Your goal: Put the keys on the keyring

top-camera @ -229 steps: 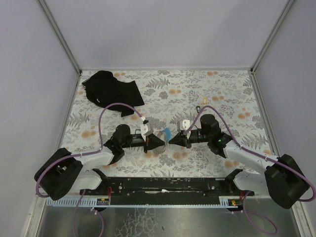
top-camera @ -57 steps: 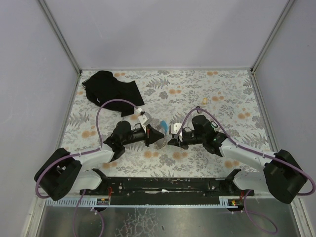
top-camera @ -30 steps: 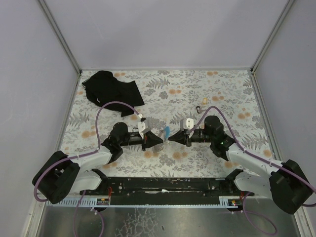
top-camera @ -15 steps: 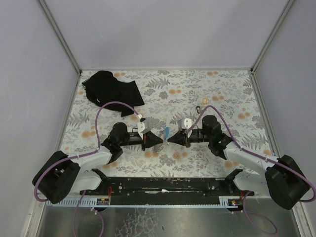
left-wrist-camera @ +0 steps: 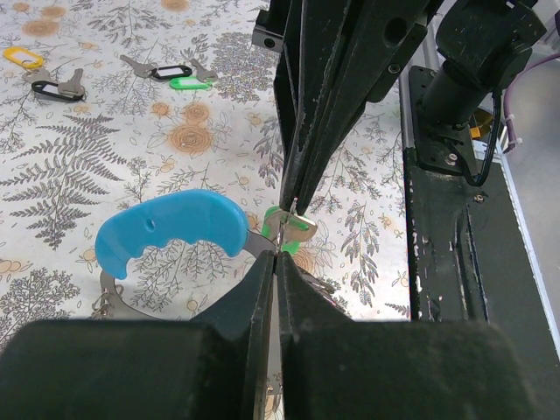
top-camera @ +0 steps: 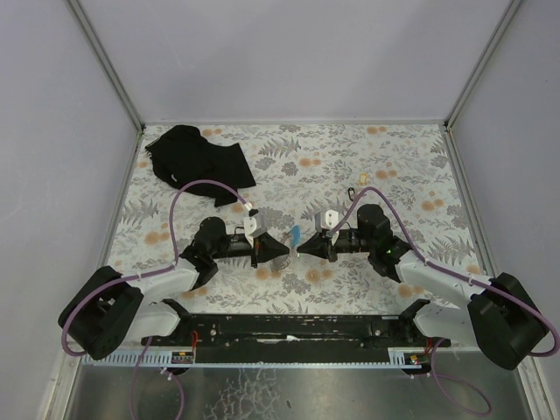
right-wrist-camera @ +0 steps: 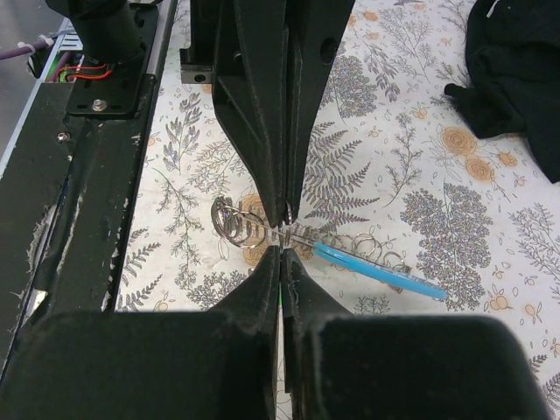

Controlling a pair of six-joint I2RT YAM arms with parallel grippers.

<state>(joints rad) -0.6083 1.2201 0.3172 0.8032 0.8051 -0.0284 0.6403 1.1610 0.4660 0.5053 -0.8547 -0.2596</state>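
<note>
- From above, we see the left gripper (top-camera: 284, 251) and the right gripper (top-camera: 302, 248) meeting tip to tip over the front middle of the flowered table (top-camera: 394, 157). The blue keyring (top-camera: 295, 234) sits between them, and a black cloth (top-camera: 197, 157) lies well apart at the back left.
- On the left wrist camera, we find the left fingers pressed together on the grey metal end of the keyring, just beside its blue handle, which juts out to the left.
- In the same view, the right fingers reach in from above, closed on a green-tagged key (left-wrist-camera: 289, 232) that touches the metal. Spare keys (left-wrist-camera: 191, 84) lie on the table well apart, at the far side.
- We judge the keyring to be light. Its plastic handle looks stiff and easy to grip, but its wire is thin, springy and likely slippery, so the hold belongs where metal meets handle.
- On the right wrist camera, we see the right fingers shut tight, with a sliver of green showing between them. The left fingers come down to the same spot.
- Coiled wire rings (right-wrist-camera: 234, 223) hang just beside that meeting point, and the blue handle stretches away to the right.
- We judge the key to be tiny, flat and nearly weightless, so it could twist or slip. It is best held by its tag, leaving the hole free. We cannot tell whether it is threaded on yet.
</note>
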